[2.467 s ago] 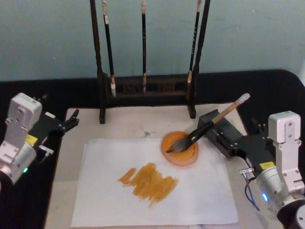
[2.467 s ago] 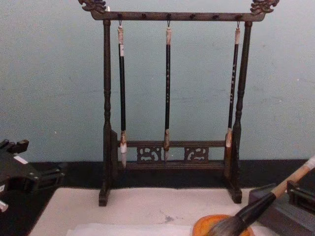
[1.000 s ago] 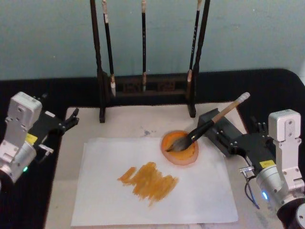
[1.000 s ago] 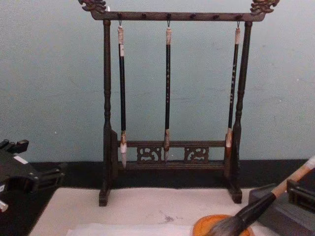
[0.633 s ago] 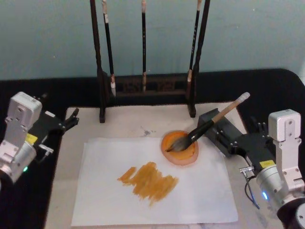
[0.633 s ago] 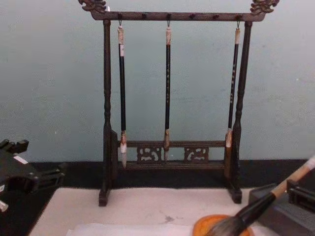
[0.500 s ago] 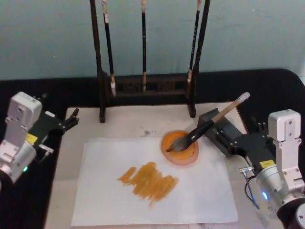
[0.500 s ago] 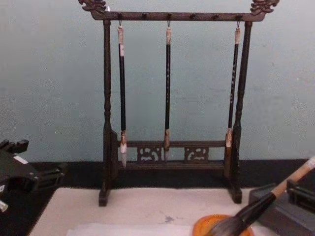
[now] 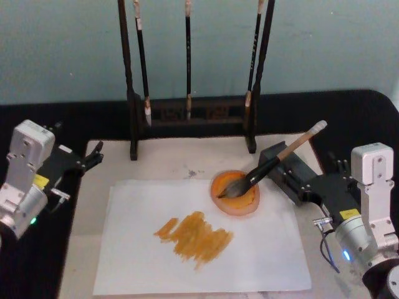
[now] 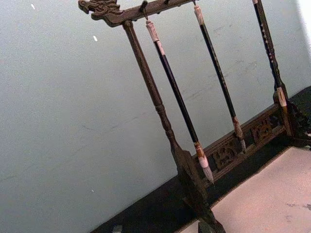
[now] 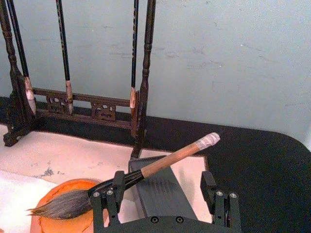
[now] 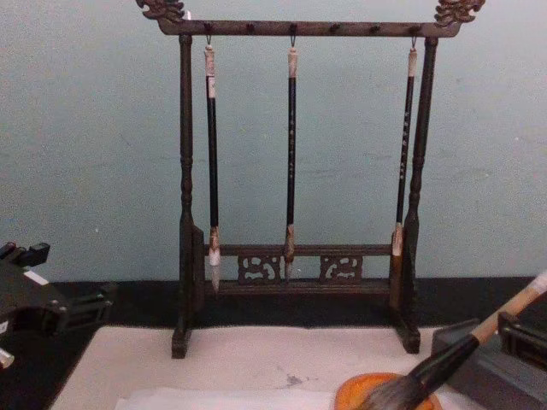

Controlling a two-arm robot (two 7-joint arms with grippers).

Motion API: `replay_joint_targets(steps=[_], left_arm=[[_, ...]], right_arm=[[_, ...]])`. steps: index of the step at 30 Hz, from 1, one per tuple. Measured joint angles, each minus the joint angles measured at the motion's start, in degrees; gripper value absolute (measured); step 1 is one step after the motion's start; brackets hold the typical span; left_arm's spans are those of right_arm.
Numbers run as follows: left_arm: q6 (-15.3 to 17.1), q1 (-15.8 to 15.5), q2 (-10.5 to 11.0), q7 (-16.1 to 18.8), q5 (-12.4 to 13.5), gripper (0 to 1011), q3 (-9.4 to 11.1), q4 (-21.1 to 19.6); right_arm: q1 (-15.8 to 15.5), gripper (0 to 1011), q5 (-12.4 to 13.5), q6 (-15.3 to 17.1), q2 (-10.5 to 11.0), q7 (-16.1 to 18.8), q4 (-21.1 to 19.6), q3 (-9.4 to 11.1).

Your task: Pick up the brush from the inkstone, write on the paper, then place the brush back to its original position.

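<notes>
The brush (image 9: 269, 164) lies slantwise, bristles in the inkstone (image 9: 235, 193) and handle propped on the dark block (image 9: 288, 167), its capped end rising toward the right hand (image 11: 161, 196), which stands wide and empty just behind it; the left hand (image 9: 93, 155), also wide open, sits well apart across the paper (image 9: 143, 261).

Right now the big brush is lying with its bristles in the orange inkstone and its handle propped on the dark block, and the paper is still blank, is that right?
Not quite: the paper is not blank; the head view shows orange strokes across it. The brush does lie with bristles in the inkstone and handle on the dark block.
</notes>
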Motion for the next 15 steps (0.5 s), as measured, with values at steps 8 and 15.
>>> replay_joint_targets(steps=[8,15], left_arm=[[0.00,0.00,0.00,0.00,0.00,1010,0.00,0.00],[0.00,0.00,0.00,0.00,0.00,1009,0.00,0.00]], right_arm=[[0.00,1000,0.00,0.00,0.00,0.00,0.00,0.00],[0.00,1000,0.00,0.00,0.00,0.00,0.00,0.00]])
